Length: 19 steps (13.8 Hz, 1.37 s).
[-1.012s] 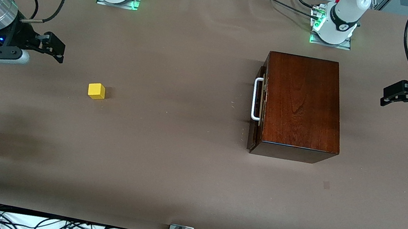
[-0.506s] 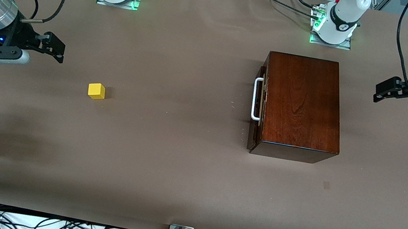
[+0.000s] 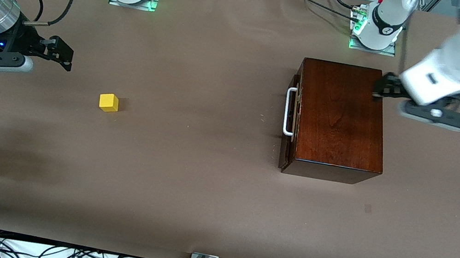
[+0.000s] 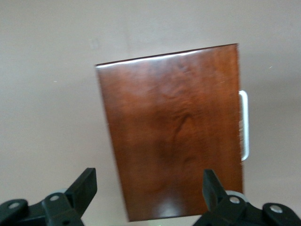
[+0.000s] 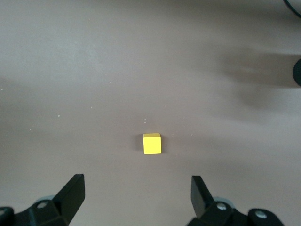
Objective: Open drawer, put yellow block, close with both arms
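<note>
Both grippers' jaws gape, empty. Left gripper (image 3: 381, 85) hangs over the shut drawer's (image 3: 292, 111) box (image 3: 339, 119). Right gripper (image 3: 62, 55) waits near the yellow block (image 3: 108, 102).

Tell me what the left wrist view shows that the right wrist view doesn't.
Only the left wrist view shows the wooden box with the drawer shut, its white handle at one edge, and the open left hand over the box. Only the right wrist view shows the yellow block on the table, framed by the open right hand. Both show the brown table.
</note>
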{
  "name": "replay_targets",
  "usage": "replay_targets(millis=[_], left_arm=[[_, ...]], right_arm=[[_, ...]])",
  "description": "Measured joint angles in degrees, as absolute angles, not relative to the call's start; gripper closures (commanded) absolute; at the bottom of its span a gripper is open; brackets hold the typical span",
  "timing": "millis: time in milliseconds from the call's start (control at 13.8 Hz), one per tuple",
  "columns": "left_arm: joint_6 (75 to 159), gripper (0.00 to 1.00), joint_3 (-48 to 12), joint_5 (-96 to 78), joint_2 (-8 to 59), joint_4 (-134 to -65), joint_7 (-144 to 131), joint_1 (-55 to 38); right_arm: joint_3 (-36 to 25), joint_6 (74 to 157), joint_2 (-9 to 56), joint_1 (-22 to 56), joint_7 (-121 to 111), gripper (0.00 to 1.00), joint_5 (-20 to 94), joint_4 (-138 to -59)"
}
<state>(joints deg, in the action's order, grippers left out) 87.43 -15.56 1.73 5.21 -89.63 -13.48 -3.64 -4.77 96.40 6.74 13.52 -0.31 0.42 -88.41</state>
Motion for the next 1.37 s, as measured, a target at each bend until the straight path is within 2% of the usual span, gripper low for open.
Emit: replay_targets(millis=[217, 361, 578, 795, 1373], left_arm=[[92.61, 0.00, -23.02, 2.22, 9.39, -89.64, -25.00, -4.29], [95.27, 0.00, -24.98, 5.92, 12.46, -89.65, -31.99, -7.85], [97.02, 0.00, -25.33, 11.16, 17.29, -89.74, -40.42, -15.53], [98.85, 0.00, -25.40, 11.70, 20.99, -91.46, -42.46, -18.51], [105.54, 0.00, -25.37, 15.89, 21.93, -98.93, -47.24, -20.42]], right_arm=[[-4.77, 96.40, 6.73, 13.53, -0.31, 0.00, 0.42, -88.40], [-4.78, 96.40, 6.74, 13.53, -0.31, 0.00, 0.42, -88.40], [-4.78, 96.40, 6.73, 13.53, -0.31, 0.00, 0.42, -88.40], [-4.78, 96.40, 6.74, 13.54, -0.32, 0.00, 0.38, -88.40], [-4.77, 96.41, 6.74, 13.54, -0.33, 0.00, -1.21, -88.40]])
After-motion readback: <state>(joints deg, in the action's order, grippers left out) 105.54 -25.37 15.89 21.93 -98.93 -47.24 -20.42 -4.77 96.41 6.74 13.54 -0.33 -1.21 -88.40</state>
